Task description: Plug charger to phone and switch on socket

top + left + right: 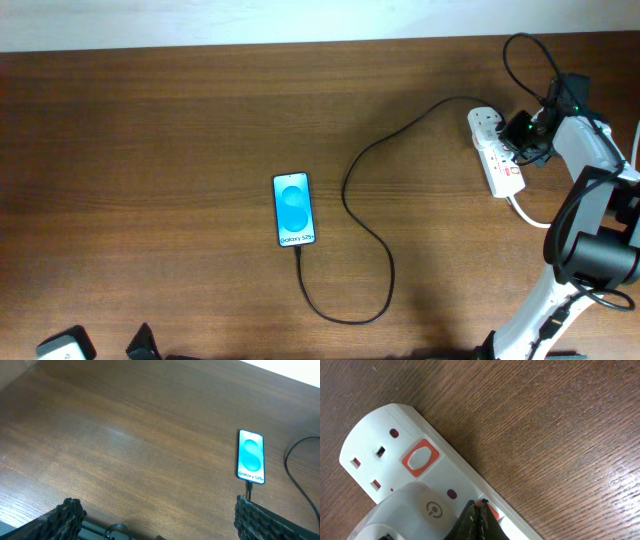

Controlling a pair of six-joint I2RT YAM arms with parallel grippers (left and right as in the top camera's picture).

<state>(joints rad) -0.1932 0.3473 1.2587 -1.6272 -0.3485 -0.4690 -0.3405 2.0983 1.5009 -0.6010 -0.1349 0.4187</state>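
The phone [293, 209] is glowing bright blue with a darker oval and dark lettering, edged in black, and the charger [345, 188] cable is showing black. The socket [498, 170] is showing white with orange-red switches [420, 458], and the table [150, 150] is showing streaky brown wood grain.

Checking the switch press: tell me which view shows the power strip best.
The right wrist view: the power strip fills it close up, with an orange switch, outlet holes and the shut right gripper on it. Overhead shows it small, partly under the gripper. The left wrist view misses it.
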